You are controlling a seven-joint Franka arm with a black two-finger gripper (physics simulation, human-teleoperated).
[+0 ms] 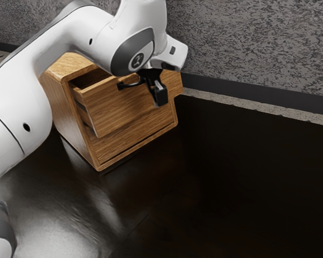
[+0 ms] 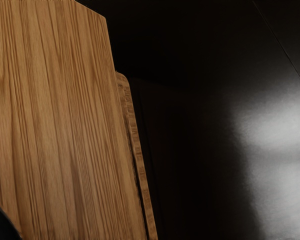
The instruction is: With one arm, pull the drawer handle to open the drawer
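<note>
A wooden cabinet [image 1: 130,141] stands on the dark table, and its upper drawer [image 1: 118,110] is slid partway out of the body toward the exterior view's right. The black handle [image 1: 127,84] sticks out of the drawer front near its top edge. My gripper [image 1: 158,92] hangs from the white arm right at the handle's end, with its black fingers [image 1: 160,95] closed around the bar. Under my hand, the wrist view has the drawer's wood front [image 2: 50,125] close up, with the cabinet's lower front edge [image 2: 136,150] behind it.
The dark glossy table [image 1: 231,183] stretches open toward the exterior view's right and front. A grey rough wall [image 1: 258,43] with a dark baseboard runs behind the cabinet. The arm's white links [image 1: 21,107] cross the exterior view's left side.
</note>
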